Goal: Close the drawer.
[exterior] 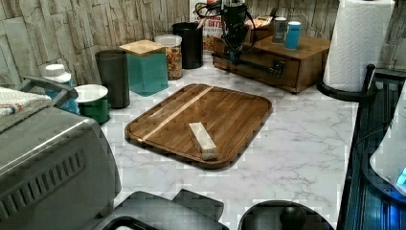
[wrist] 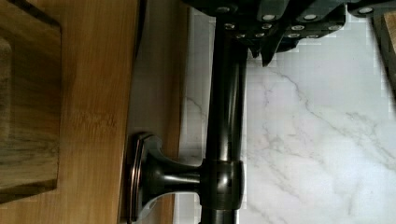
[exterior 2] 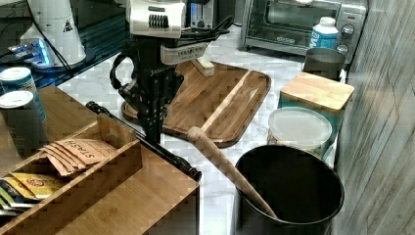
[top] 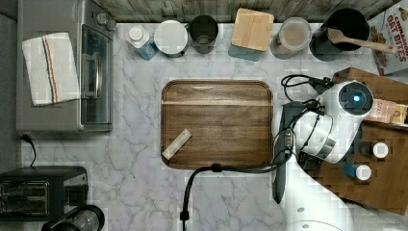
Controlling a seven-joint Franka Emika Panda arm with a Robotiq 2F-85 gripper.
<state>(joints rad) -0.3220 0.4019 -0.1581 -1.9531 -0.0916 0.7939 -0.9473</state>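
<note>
Gripper (exterior 2: 152,131) sits at the drawer (exterior: 253,67)'s black handle bar (exterior 2: 147,142), closed, apparently against its outer side; an off-centre push could skew and jam the drawer.

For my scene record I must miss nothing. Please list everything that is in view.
drawer: one, light-brown, cabinet front
handle: one, black, on the drawer
tray: one, dark brown, counter's middle
block: one, pale, on the tray
blue bottle, green tub, dark cup, teal box, clear jar, black pot: one each, along the wall
spoon: one, wooden, in the pot
cans: two, grey and blue, on the cabinet
tea bags: several, orange, in the cabinet's top
oven: one, silver, the top view's left; striped cloth on it
toaster: one, black, near the oven
paper roll: one, white, beside the cabinet
arm: one, white
hand: one, black, at the handle
</note>
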